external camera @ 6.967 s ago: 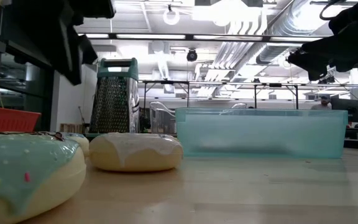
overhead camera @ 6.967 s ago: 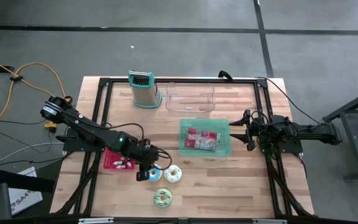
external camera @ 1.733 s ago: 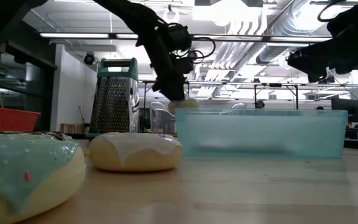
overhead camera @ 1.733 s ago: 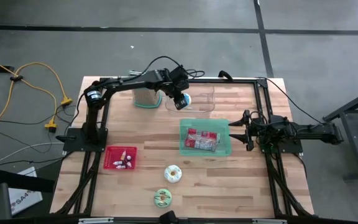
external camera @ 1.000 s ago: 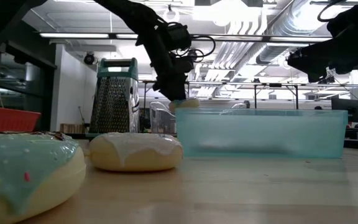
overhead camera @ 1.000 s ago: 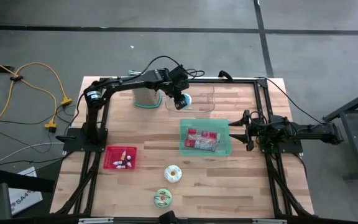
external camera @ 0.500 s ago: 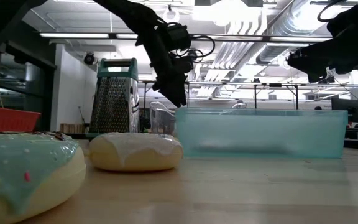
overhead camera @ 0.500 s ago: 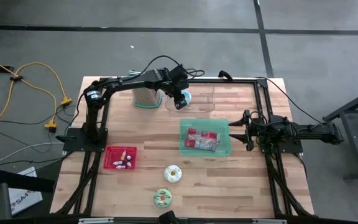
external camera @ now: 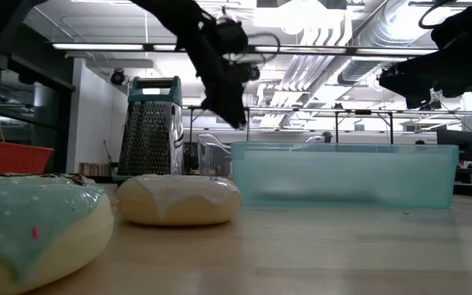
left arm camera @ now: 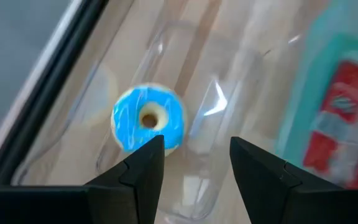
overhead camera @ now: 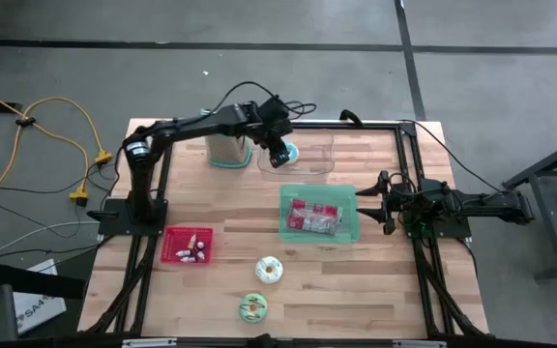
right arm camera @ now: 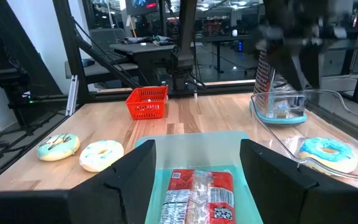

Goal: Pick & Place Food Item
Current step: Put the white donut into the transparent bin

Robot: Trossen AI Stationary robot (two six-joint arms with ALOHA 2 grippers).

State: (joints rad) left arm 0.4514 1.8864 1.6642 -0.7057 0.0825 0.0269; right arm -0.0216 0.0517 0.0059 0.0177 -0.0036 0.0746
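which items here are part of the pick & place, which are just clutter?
In play: blue donut, clear tray holding it, left claw open above it.
Lying about: grater, teal bin, red basket, white donut, green donut.

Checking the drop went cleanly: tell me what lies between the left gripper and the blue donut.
Nothing. In the left wrist view the left gripper hangs with open jaws above the blue donut, which lies alone in the clear tray.
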